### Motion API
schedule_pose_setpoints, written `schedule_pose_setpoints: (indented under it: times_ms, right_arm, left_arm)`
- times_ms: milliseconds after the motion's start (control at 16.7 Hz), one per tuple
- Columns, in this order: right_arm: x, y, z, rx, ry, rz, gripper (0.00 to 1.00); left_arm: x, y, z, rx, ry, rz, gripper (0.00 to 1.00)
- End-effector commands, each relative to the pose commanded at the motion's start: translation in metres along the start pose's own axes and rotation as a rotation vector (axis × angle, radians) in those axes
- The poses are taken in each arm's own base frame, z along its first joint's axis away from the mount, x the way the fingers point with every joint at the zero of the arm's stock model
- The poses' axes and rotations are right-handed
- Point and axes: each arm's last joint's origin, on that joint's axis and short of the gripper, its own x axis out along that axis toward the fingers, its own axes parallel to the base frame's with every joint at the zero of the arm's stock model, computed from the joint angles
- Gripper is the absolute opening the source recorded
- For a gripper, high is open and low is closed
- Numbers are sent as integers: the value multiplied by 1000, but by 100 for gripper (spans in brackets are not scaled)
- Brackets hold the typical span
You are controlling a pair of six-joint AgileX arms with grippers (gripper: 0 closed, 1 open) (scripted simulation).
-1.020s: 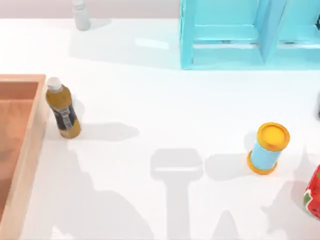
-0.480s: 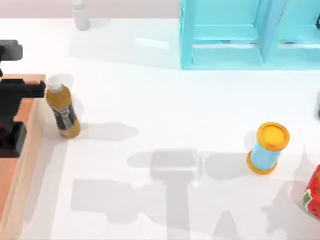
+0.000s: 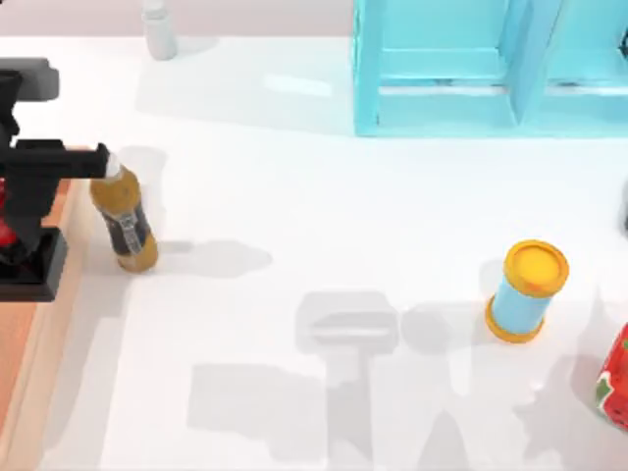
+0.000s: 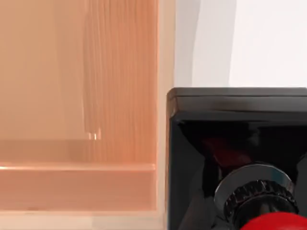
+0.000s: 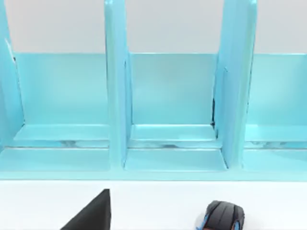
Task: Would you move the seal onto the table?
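The seal [image 3: 29, 267], a black square block with a red knob, hangs in the air over the right rim of the wooden tray [image 3: 44, 334] at the table's left side. My left gripper [image 3: 18, 235] is shut on it around the knob. The left wrist view shows the seal's black base [image 4: 235, 139] close up, with the red knob [image 4: 276, 224] between dark fingers [image 4: 207, 178]; beneath it lie the tray rim [image 4: 120, 96] and the white table [image 4: 268, 38]. My right arm is parked off to the right, facing the blue shelf [image 5: 168, 96].
An amber bottle [image 3: 125, 218] stands just right of the held seal. A blue cylinder with yellow lid [image 3: 527, 289] and a strawberry-patterned object [image 3: 616, 383] sit at right. The light blue shelf [image 3: 471, 69] stands at the back, a white bottle [image 3: 157, 29] back left, a dark mouse-like object [image 5: 223, 216] before the shelf.
My left arm came into the top view from the left edge and has moved up and rightward with the seal, closer to the amber bottle. Nothing else moved.
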Motion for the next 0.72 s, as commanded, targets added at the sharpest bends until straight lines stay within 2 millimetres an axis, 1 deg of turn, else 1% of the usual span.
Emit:
schedule_pose_setpoints:
  times_ms: [120, 240, 360, 480, 600, 720]
  right_arm:
    - [0, 0, 0, 0, 0, 0, 100]
    - [0, 0, 0, 0, 0, 0, 100]
    - [0, 0, 0, 0, 0, 0, 100]
    - [0, 0, 0, 0, 0, 0, 100]
    - [0, 0, 0, 0, 0, 0, 100]
    - [0, 0, 0, 0, 0, 0, 100]
  left_arm:
    - [3, -10, 9, -5, -2, -2, 0]
    - [11, -31, 26, -11, -3, -2, 0]
    - [29, -65, 48, -12, 5, 1, 0]
    - [54, -106, 66, -8, 12, 6, 0]
    - [79, -148, 76, -4, 10, 9, 0]
    - [98, -181, 78, -1, 3, 4, 0]
